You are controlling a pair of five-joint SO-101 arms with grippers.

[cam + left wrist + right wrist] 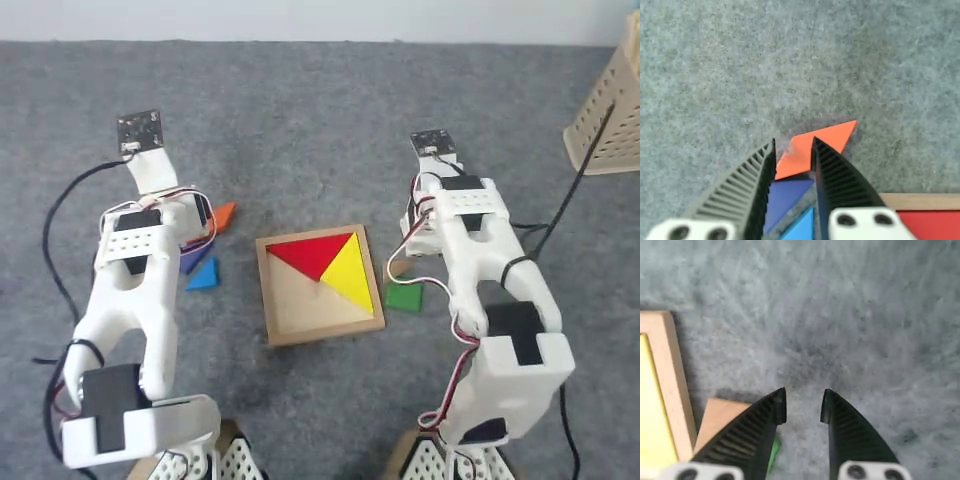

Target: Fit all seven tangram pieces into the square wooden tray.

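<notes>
The square wooden tray [328, 330] lies flat on the grey table [300, 130], midway between the two arms. Two pieces are seated in it: a red triangle [312, 255] against the far rim and a yellow triangle [352, 277] against the right rim, meeting along one edge. The near-left part of the tray floor is bare wood. To the left of the tray, beside the left arm, three pieces lie on the table: an orange piece [815, 145] farthest from the robot, a dark blue piece [787, 197] touching its near end, and a light blue triangle [203, 275] nearest. Just right of the tray lie a green piece [404, 297] and a tan piece [715, 420], the tan one close beside the tray's outer rim and the green one just on its near side. The left end effector [792, 145] is low over the orange piece with its jaws a narrow gap apart, and the near end of that piece shows between the fingers; contact cannot be confirmed. The right end effector [804, 405] has the same narrow gap, holds nothing, and sits above bare table next to the tan piece. A perforated wooden panel [610, 110] stands at the far right edge.
</notes>
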